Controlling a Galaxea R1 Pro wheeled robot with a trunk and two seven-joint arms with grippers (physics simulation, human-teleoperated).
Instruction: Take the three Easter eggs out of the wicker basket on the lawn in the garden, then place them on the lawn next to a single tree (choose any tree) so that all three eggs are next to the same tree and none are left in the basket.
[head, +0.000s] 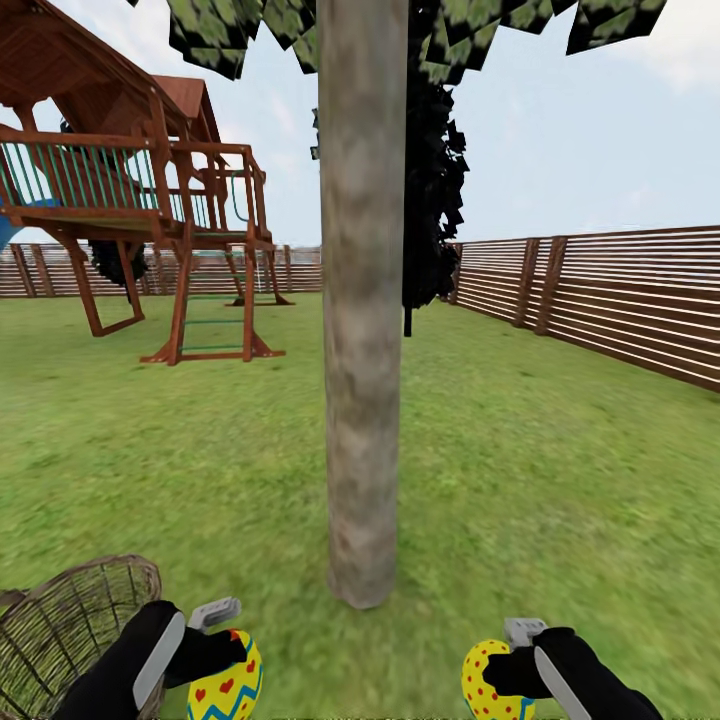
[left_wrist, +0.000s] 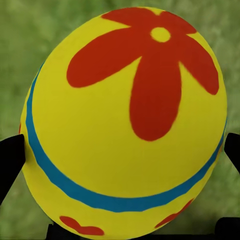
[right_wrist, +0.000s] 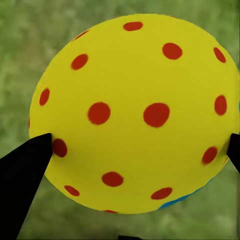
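While both arms hang low over the lawn (head: 560, 470), the left gripper (head: 232, 655) pinches a heart-and-flower egg (head: 226, 685) just beside the wicker basket (head: 70, 620), and the right gripper (head: 500, 668) clamps a red-dotted egg (head: 488, 682). Dead ahead rises the tree (head: 362, 330), trunk blocking the dark-leaved tree (head: 432, 190). Playhouse (head: 130, 190) left, fence (head: 620, 295) right.

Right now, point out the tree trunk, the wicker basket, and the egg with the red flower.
Tree trunk (head: 362, 330), head view, middle of the pale bark.
Wicker basket (head: 70, 620), head view, on its woven wall.
Flower egg (left_wrist: 125, 125), left wrist view, yellow shell below the petals.
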